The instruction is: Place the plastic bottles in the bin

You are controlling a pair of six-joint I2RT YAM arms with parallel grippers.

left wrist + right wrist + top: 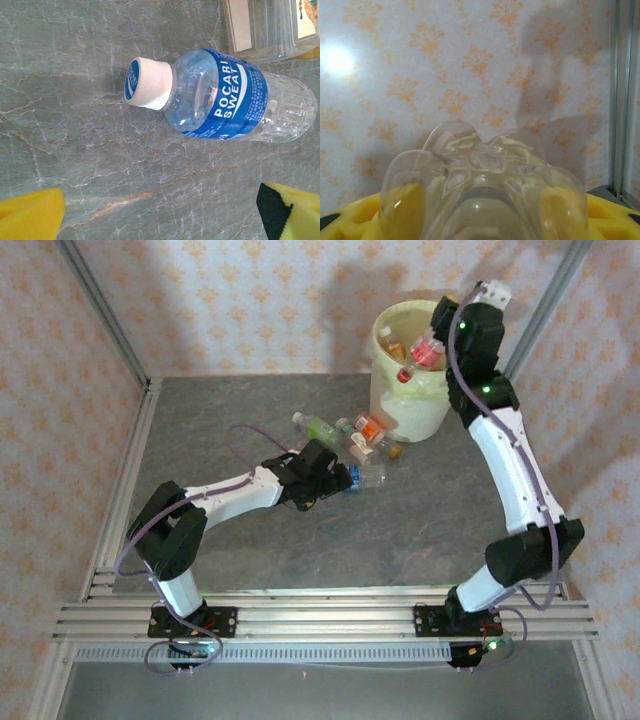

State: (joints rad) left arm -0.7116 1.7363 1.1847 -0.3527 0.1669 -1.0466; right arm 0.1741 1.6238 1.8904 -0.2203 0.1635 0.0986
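A clear bottle with a blue label and white cap (220, 95) lies on its side on the grey table. My left gripper (165, 220) hovers just short of it, open, its yellow fingers (30, 215) wide apart with nothing between them. From above, the left gripper (335, 478) sits beside that blue-label bottle (362, 477). My right gripper (482, 205) is shut on a clear plastic bottle (485, 160), whose base faces the camera. From above, the right gripper (437, 332) holds this bottle (427, 350) over the cream bin (385, 400). Other bottles lie inside the bin.
More bottles lie in a loose cluster in front of the bin: a green-label one (318, 426) and orange-label ones (372, 428). Another bottle's edge (270, 25) lies just beyond the blue-label one. Papered walls and metal frame rails (120, 500) enclose the table.
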